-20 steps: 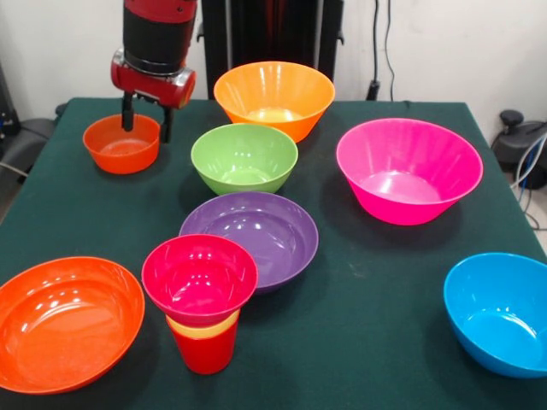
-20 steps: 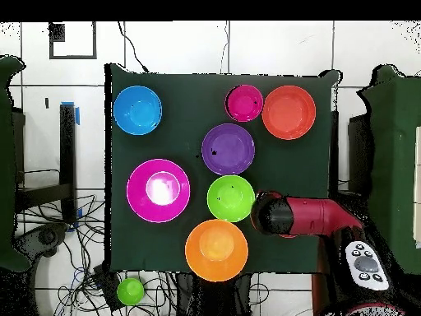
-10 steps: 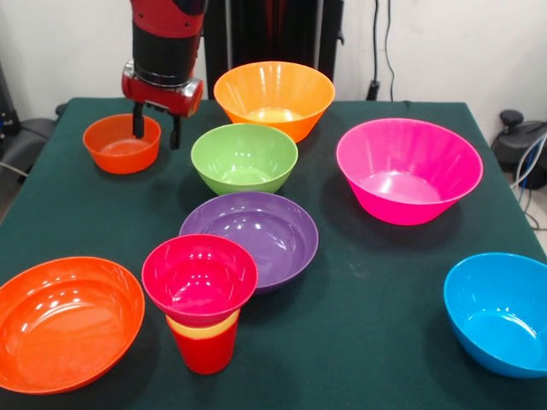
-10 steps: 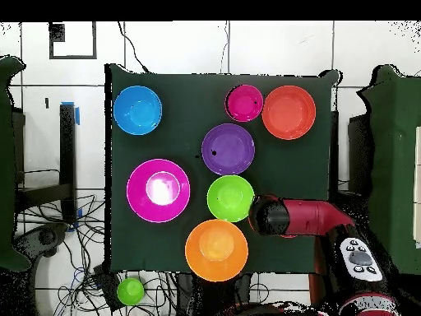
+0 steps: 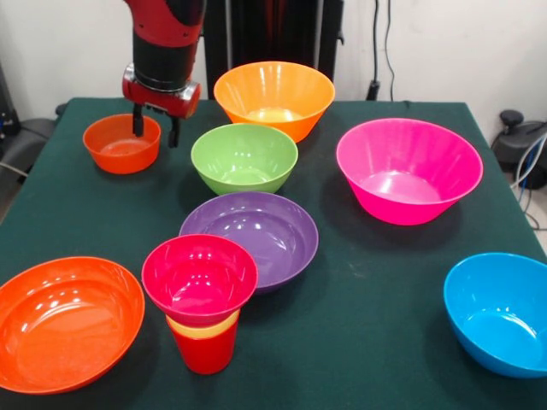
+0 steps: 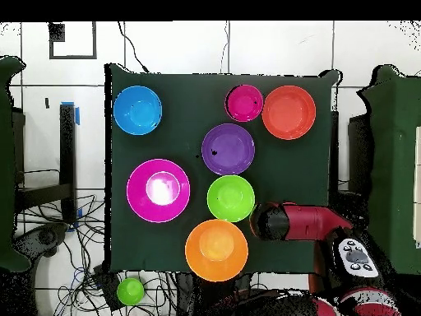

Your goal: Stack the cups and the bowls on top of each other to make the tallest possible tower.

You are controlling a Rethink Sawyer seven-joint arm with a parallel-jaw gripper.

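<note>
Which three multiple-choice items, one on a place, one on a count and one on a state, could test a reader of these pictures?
1. What stands nearest the purple bowl?
A. the tower
B. the blue bowl
C. the small orange-red bowl

2. How many bowls lie loose on the table?
A. five
B. seven
C. nine

3. The gripper is
A. shut on the green bowl
B. open and empty
C. lying on the table

Answers: 1 A, the tower almost touches it. 2 B, seven stand apart from the tower. 3 B, its fingers hang apart and bare.

I am seeing a dark green table (image 5: 385, 333) carrying seven loose bowls (image 5: 244, 157) and a red cup (image 5: 205, 350) bearing the tower (image 5: 200, 290).
</note>
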